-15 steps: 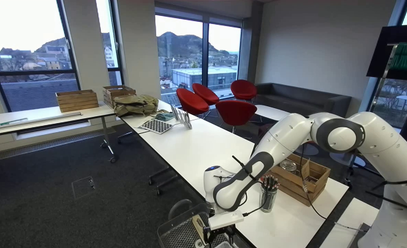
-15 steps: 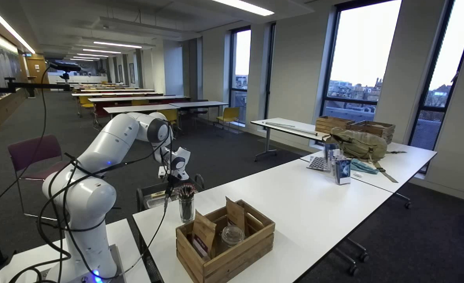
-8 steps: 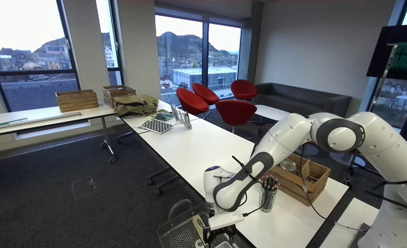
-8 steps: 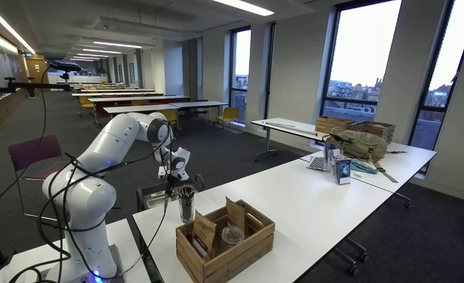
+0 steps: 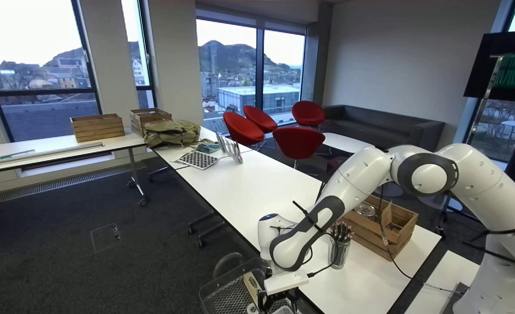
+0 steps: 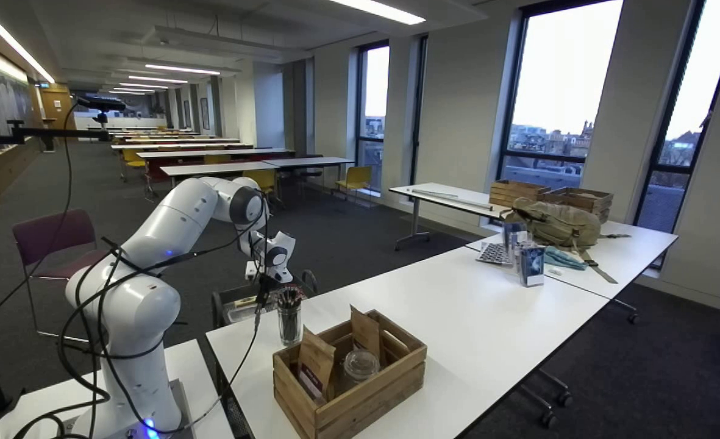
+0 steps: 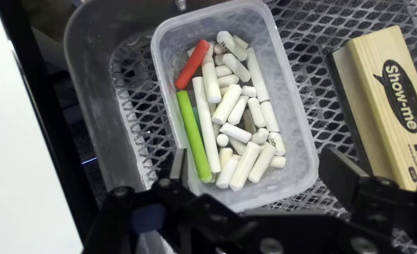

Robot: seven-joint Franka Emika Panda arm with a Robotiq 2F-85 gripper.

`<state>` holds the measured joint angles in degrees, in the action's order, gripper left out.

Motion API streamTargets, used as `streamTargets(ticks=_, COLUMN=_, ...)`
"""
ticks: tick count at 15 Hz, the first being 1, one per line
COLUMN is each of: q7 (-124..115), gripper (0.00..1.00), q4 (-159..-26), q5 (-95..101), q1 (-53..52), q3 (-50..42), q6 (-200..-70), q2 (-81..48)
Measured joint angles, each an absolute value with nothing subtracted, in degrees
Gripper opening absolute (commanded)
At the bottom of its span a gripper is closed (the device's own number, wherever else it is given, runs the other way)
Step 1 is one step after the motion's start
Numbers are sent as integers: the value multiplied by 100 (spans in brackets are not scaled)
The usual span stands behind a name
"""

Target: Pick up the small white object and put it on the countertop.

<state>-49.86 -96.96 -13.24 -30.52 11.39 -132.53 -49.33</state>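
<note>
Since the hand [image 7: 256, 158] has its jaws spread wide with nothing gripped, you appear to be at the approach, pick not yet made. Target, as best judged: one of the white chalk pieces [image 7: 227, 103], loose in the translucent tub [image 7: 296, 151] at the centre of the wrist view; the tub sits in a mesh tray [image 7: 95, 81]. Which piece is meant you cannot tell. Fair candidate: the thick white stick [image 7: 244, 166] at lower centre, though other pieces crowd it on both sides.

Width: one finger [image 7: 179, 169] overlaps the tub's left wall in frame; the opposite finger [image 7: 340, 173] lies just past the right wall, near the wooden eraser [image 7: 381, 113]. Height above the rim unclear. A straight descent at this spread would probably catch the rim, so narrow the jaws until both tips fit inside, then lower.

Grasp: the stick runs nearly up the frame, so your side-to-side closing should meet it across its thickness. Squeeze lightly; chalk may snap.

Transfer: lift straight past the tub and tray rims, then move to the tabletop [image 7: 14, 148] at the left of the wrist view. In an exterior view the pencil glass [image 5: 339, 253] stands just beside the arm [image 5: 353, 183]; set down well apart from it, and release low, as round sticks may roll.
</note>
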Motion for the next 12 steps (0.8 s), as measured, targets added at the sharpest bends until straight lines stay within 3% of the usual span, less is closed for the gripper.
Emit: streamTargets(ticks=12, q7=-5022, gripper=100, q4=-9691, q5=-1234, q1=-3160, q3=1142, q6=-13253, q2=-4803)
